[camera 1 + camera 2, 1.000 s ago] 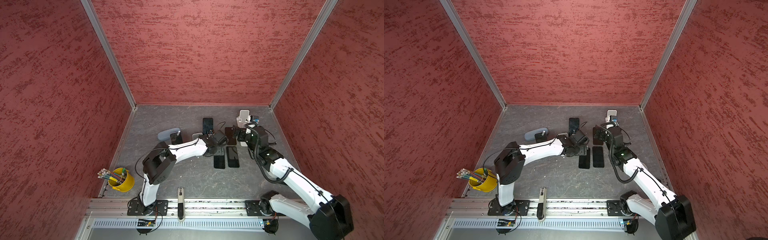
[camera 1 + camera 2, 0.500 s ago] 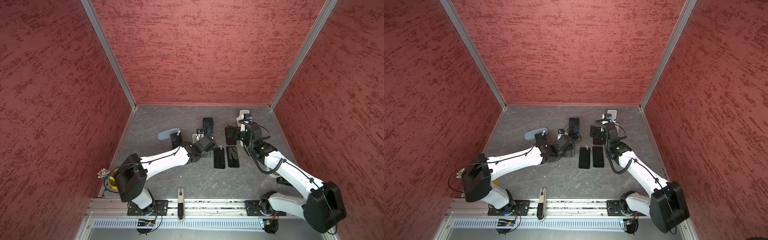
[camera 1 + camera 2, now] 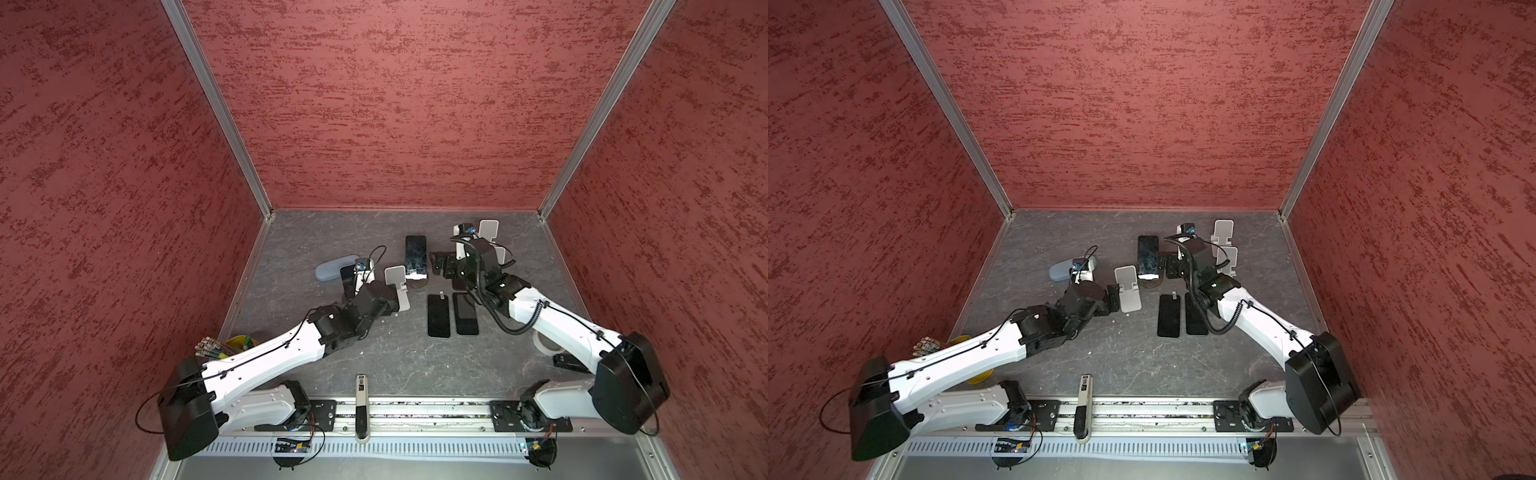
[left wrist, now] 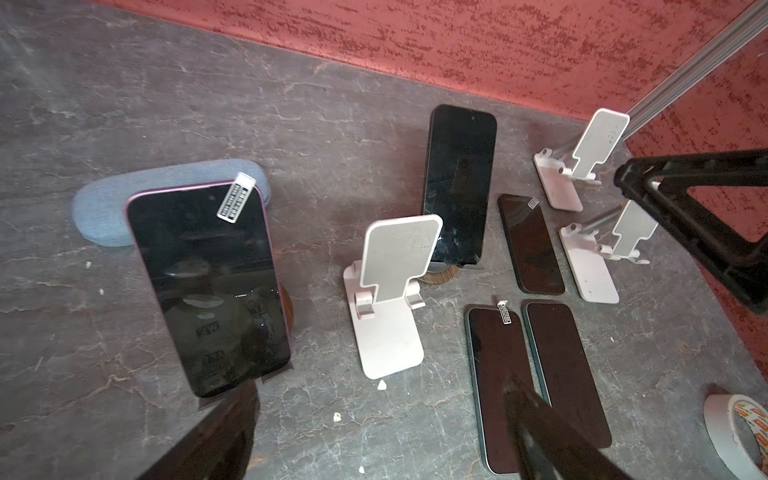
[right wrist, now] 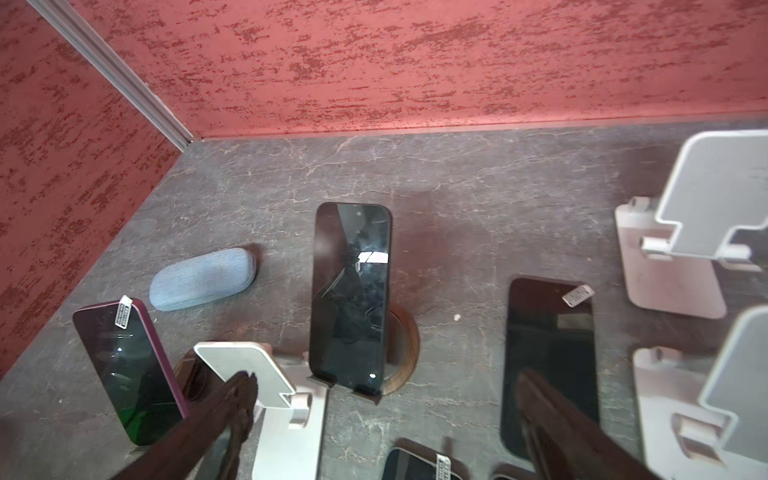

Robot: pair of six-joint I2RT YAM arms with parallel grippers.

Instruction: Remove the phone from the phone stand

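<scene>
Two phones stand propped on round wooden phone stands. The black phone [image 3: 416, 257] [image 5: 351, 291] is at the middle back, on its stand [image 5: 405, 353]. The purple-edged phone [image 4: 208, 286] [image 3: 347, 276] is further left and partly hidden by my left wrist in both top views. My left gripper [image 4: 376, 411] [image 3: 1113, 300] is open and empty, beside an empty white stand [image 4: 390, 291] and just right of the purple phone. My right gripper [image 5: 386, 390] [image 3: 438, 266] is open, facing the black phone's lower edge from its right, apart from it.
Three phones lie flat [image 4: 530, 243] [image 4: 496, 386] [image 4: 561, 370]. Two more empty white stands [image 3: 488, 228] [image 3: 498, 255] are at the back right. A blue-grey case [image 3: 336, 266] lies behind the purple phone. A tape roll [image 4: 735, 436] and a yellow pencil cup [image 3: 237, 343] sit near the side walls.
My left gripper pulled back left from the flat phones to the white stand and opened wider. My right gripper swung left to the black phone.
</scene>
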